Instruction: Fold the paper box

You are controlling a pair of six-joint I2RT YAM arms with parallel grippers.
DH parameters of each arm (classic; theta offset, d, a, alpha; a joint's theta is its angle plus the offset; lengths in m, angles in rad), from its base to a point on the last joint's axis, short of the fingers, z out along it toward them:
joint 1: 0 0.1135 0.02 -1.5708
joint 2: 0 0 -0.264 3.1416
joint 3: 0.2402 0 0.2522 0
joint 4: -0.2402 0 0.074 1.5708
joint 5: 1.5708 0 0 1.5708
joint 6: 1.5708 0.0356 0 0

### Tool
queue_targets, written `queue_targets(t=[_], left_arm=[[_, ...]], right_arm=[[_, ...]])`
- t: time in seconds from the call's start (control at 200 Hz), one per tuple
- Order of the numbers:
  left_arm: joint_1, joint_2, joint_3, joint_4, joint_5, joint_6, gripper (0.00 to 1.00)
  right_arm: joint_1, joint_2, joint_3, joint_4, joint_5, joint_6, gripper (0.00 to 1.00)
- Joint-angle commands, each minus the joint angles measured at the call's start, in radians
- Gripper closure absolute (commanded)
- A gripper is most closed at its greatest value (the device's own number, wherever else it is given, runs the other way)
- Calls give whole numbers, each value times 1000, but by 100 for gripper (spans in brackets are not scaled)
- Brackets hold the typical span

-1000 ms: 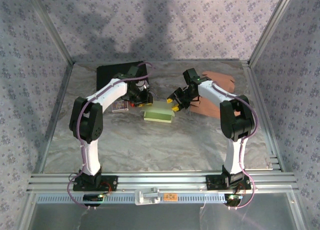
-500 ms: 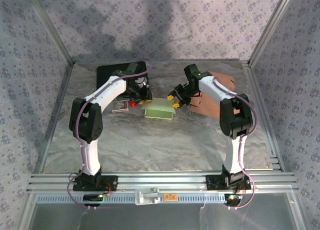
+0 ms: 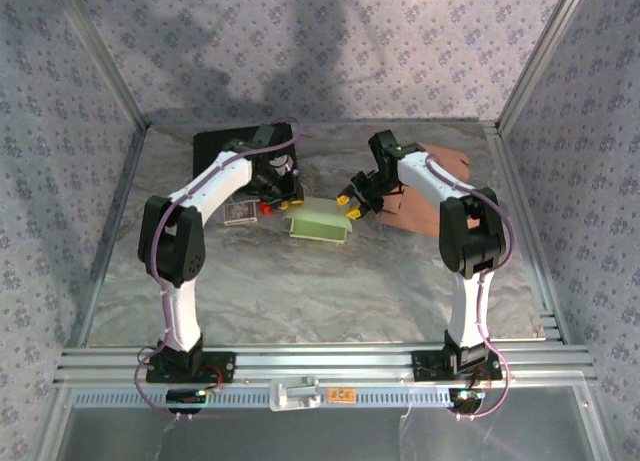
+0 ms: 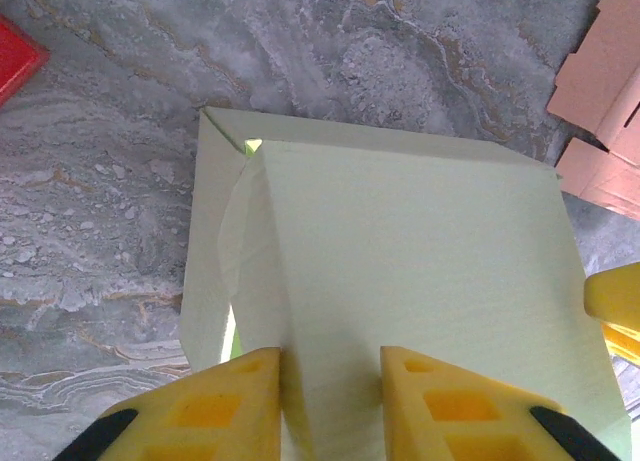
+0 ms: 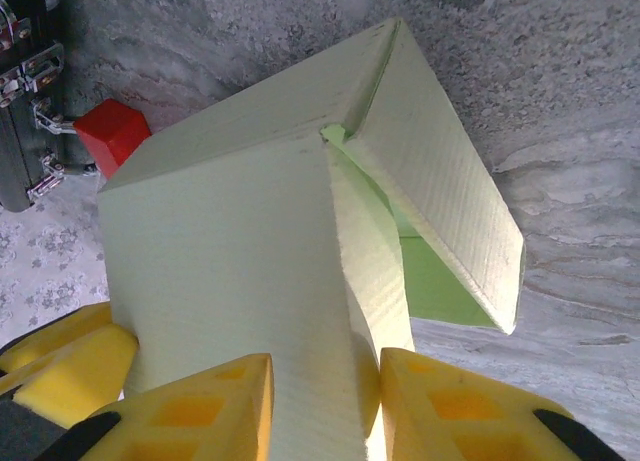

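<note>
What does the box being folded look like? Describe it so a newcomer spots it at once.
On the grey marbled table, look to the middle of the far half, where the left gripper and right gripper come together. Between them lies the paper box. It is pale green, unlike the brown cardboard to its right and the small red block to its left.

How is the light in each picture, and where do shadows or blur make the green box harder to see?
Top external view: soft light, broad dark shadows on the back wall, the paper box small and pale. Left wrist view: the box unevenly lit but sharp, with a soft shadow by the fingers and bright slits at its left edge. Right wrist view: its open inside lies in shade and looks deeper green; the table is sharp.
</note>
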State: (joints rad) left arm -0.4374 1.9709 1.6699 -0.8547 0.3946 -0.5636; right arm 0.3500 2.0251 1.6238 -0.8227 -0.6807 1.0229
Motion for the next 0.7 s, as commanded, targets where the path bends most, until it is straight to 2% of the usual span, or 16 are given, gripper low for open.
queue_targets(t=[0.0, 0.46, 0.695], left_arm=[[-11, -45, 30, -9, 80, -17, 73], [-8, -56, 45, -46, 113, -69, 83], [0, -72, 47, -53, 113, -79, 88]], right_arm=[[4, -8, 26, -1, -59, -15, 67], [-13, -21, 35, -24, -82, -26, 68], [-24, -38, 25, -38, -89, -43, 72]])
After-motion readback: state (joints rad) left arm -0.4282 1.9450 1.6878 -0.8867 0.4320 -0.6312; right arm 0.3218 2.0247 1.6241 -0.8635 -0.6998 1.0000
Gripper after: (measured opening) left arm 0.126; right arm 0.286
